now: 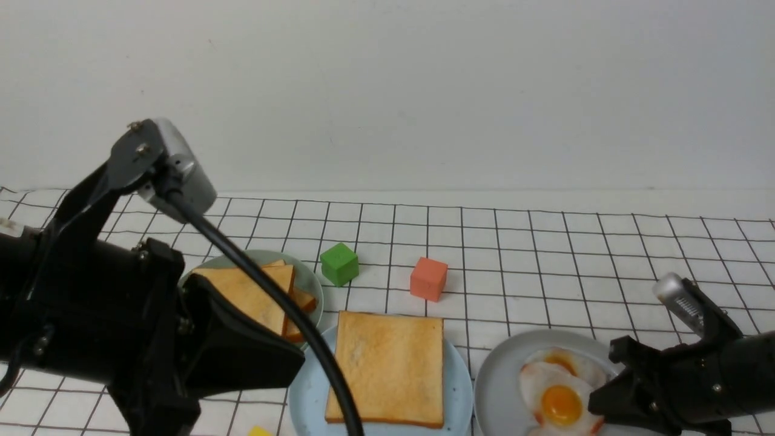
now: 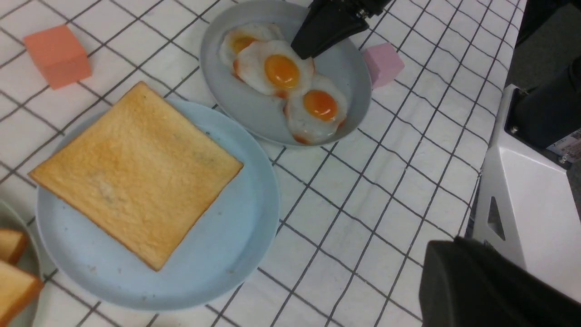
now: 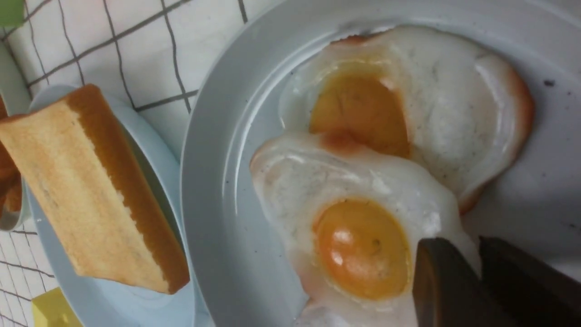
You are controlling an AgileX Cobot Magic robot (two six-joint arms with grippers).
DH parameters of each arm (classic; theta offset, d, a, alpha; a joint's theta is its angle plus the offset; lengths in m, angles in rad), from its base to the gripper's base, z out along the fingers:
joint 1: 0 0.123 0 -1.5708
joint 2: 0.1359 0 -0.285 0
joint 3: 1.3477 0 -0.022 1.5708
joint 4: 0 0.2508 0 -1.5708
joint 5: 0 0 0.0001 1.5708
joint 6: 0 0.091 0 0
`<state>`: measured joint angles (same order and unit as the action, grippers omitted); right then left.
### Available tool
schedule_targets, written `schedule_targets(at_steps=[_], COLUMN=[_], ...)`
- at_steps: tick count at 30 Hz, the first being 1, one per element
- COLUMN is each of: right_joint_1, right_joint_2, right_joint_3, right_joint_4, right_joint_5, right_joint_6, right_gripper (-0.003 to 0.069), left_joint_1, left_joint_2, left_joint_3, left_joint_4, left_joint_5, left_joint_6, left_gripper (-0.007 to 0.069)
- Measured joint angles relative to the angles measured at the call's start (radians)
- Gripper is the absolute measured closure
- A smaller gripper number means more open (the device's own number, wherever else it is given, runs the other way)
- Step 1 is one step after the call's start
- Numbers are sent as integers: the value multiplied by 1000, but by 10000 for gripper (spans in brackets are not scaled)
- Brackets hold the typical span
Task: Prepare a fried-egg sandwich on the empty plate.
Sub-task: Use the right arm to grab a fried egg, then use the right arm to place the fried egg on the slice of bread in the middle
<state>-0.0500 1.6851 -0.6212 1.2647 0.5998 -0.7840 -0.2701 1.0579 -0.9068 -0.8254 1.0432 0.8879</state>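
Sitting flat on the round light-blue plate [image 1: 306, 393], near the front of the counter, is a single square golden-brown toast slice [image 1: 390, 366] with a darker crust. It covers about half the plate and its top face is bare, so the fried-egg sandwich stands at this one slice. Just beside it, on the robot's right, the round grey plate [image 1: 502, 387] holds three glossy white fried eggs with orange yolks, overlapping in a row. The right claw [image 3: 472, 272] is down in this plate, its two dark fingers drawn almost together and pinched on the white edge of the middle fried egg [image 2: 277, 68]. On the blue plate's other side and a little farther back, the pale green plate [image 1: 312, 281] carries a loose pile of toast slices [image 1: 254, 297]. The left claw [image 1: 266, 357] hangs over the robot's left part of the counter, partly hiding that pile in the front view, its fingers closed together.

The counter [image 1: 605, 254] is covered with a white cloth ruled in a black grid. Behind the plates a green cube [image 1: 339, 263] and a salmon-orange cube [image 1: 428, 278] stand apart. A pink cube [image 2: 383, 63] sits just beside the grey plate's outer rim, and a small yellow piece [image 1: 259, 431] shows at the front edge. A plain white wall [image 1: 424, 91] closes the back.
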Motion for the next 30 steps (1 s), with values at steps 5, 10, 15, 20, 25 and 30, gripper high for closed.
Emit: schedule_targets(at_steps=[5,10,15,20,25,30], right_joint_1=[0,0,33,184,328,404], right_joint_2=[-61,-149,-180,-158,-43,112], right_joint_3=[-1,-37,-115,-196,-278,-371], right_joint_4=[-11,-7,50,57,66,124], right_joint_5=[5,41,137,142,120,82], right_joint_6=[-3,-3,-2,11,25,31], right_gripper=[578,582,582,582,582,582], left_joint_1=[0,0,0,0,0,0], left_joint_2=[-79,-212,-346,-410,-419,-419], left_joint_3=[0,-3,-3,-3,-3,-3], left_joint_4=[112,242,364,464,507,508], left_joint_5=[4,32,59,112,145,150], left_joint_6=[-151,-313,-523,-681,-752,-757], left_gripper=[638,638,638,638,638,638])
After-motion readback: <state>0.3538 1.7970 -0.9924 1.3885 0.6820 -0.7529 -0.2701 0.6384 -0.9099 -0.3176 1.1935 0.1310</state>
